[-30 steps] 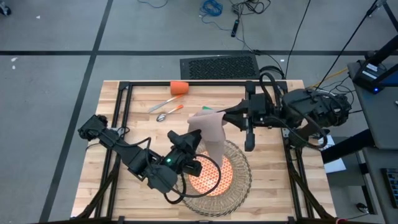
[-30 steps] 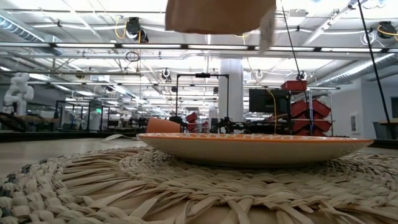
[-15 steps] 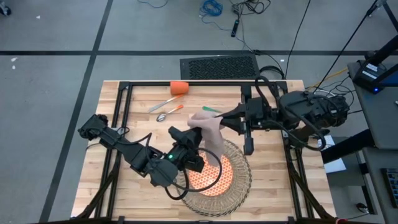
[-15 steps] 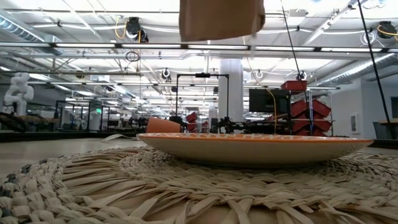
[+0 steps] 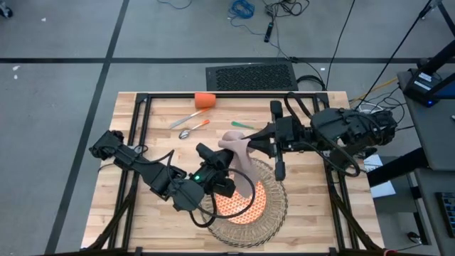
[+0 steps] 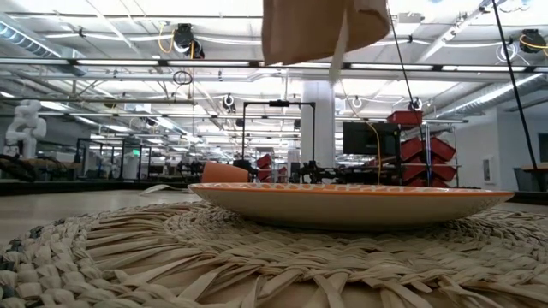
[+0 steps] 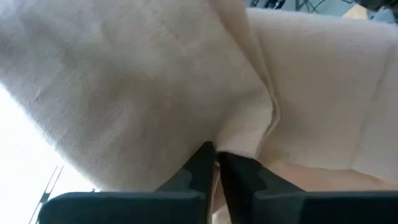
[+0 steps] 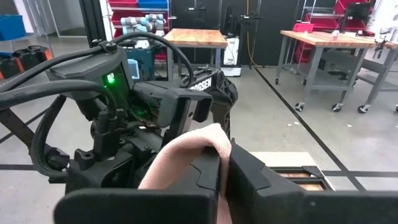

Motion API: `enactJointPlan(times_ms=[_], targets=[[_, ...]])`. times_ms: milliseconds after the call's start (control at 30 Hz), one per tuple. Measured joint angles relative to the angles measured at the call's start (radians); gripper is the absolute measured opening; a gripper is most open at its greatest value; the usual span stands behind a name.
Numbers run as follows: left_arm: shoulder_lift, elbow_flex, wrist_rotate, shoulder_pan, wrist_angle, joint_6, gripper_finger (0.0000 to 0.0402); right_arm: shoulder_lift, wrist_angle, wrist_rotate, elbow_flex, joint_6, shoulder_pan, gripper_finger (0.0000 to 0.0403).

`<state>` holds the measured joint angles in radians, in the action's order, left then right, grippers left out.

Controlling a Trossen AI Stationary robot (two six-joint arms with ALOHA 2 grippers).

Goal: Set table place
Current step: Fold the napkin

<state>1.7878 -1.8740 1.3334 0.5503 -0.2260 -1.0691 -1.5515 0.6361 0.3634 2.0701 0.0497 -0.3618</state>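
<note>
The napkin [image 5: 240, 153] hangs in the air between the two grippers, over the far edge of the mat [image 5: 279, 208] and the plate [image 5: 240, 205]. The right gripper [image 5: 245, 141] pinches its upper corner, fingers clenched on the cloth; in the right wrist view the fabric bunches up just past those dark fingers [image 8: 249, 171]. The left gripper [image 5: 226, 158] meets the napkin lower down on its near side, and in the left wrist view its two fingers [image 7: 200, 165] are squeezed together on a fold of the cloth [image 7: 186, 81], which fills everything ahead of them. In the low view the napkin's hem [image 6: 324, 30] dangles well above the plate [image 6: 351, 204], not touching it. Beyond the fingers, toward the table's [image 5: 313, 206] far side, lie the fork [image 5: 242, 124], spoon [image 5: 193, 130] and knife [image 5: 188, 118], with the cup [image 5: 205, 100] farthest out, all well apart from the napkin
</note>
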Motion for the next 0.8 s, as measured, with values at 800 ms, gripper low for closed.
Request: enactJointPlan(times_ms=[800], targets=[[-0.096, 0.000, 0.093, 0.149, -0.168, 0.118, 0.0000, -0.004, 0.444, 0.063, 0.000, 0.243, 0.000, 0.0000]])
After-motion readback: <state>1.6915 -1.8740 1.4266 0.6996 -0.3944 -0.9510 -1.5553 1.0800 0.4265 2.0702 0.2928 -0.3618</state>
